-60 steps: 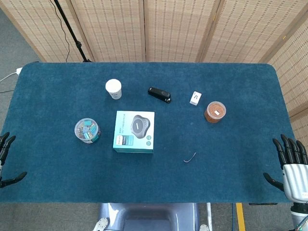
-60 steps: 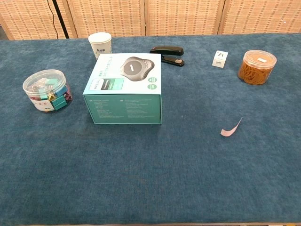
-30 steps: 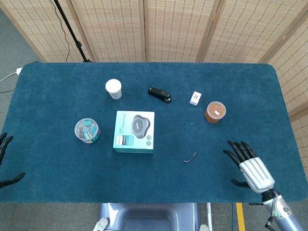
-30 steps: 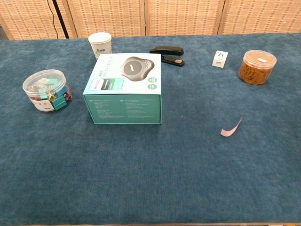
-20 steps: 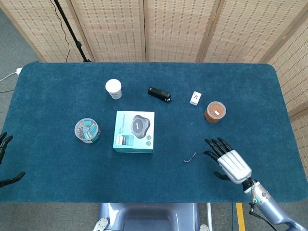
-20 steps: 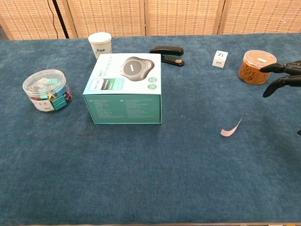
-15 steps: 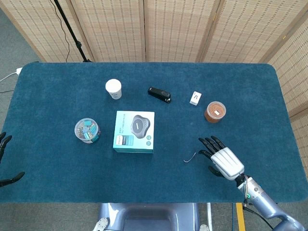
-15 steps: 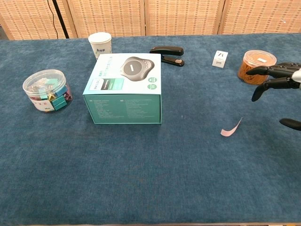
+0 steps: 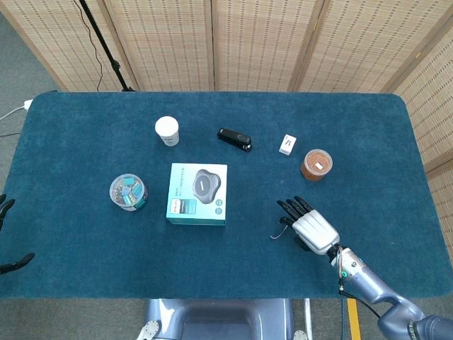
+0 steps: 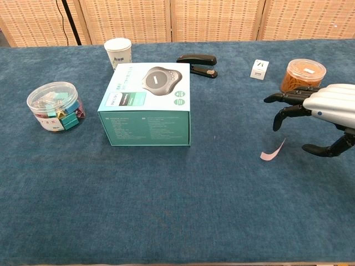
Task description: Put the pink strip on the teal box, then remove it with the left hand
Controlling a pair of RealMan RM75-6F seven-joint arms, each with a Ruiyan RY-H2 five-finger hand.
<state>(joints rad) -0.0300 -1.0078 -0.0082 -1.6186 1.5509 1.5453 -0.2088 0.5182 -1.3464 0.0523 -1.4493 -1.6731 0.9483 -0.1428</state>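
The pink strip (image 10: 272, 151) lies curled on the blue cloth, right of the teal box (image 10: 148, 105); in the head view the strip (image 9: 277, 232) shows as a thin curl. My right hand (image 10: 317, 110) hovers just above and right of the strip with fingers spread, holding nothing; in the head view the right hand (image 9: 307, 226) has its fingertips right beside the strip. The teal box (image 9: 198, 193) sits left of centre. My left hand (image 9: 7, 241) shows only as dark fingers at the table's left edge, spread, holding nothing.
A clear tub of clips (image 10: 55, 106) stands left of the box. Behind it are a white cup (image 10: 118, 52) and a black stapler (image 10: 198, 62). A small white cube (image 10: 259, 70) and a tub of rubber bands (image 10: 303, 78) stand at the back right.
My right hand has travelled from the table's right edge leftward to the pink strip, fingers staying spread. The left hand has stayed in place at the left edge.
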